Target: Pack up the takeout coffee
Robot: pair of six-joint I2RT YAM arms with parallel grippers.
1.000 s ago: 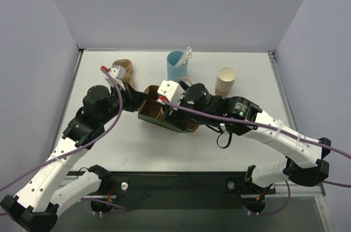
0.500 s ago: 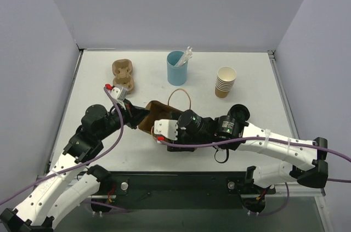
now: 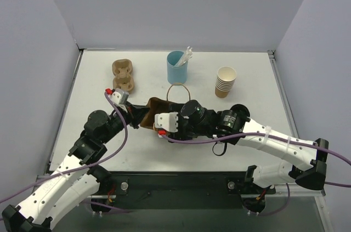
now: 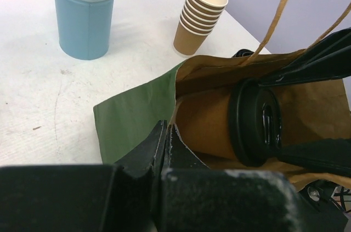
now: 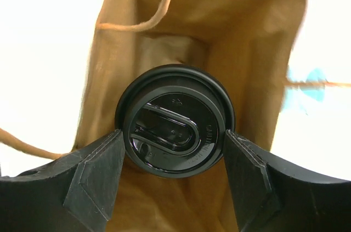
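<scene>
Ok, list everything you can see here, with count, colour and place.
bag: one, green outside, brown inside, mid-table, mouth open
coffee cup: one, tan with black lid, inside the bag's mouth
blue cup: one, light blue, far centre
white sticks: several, in the blue cup
paper cups: one stack, cream, far right
cup carrier: one, tan, far left
table: one, white
left gripper: black, shut on the bag's rim
right gripper: black, clamped on the coffee cup's lid

Top view: you look down from high behind the near edge onto the table. Both wrist views, close in, share the bag and takeout coffee.
</scene>
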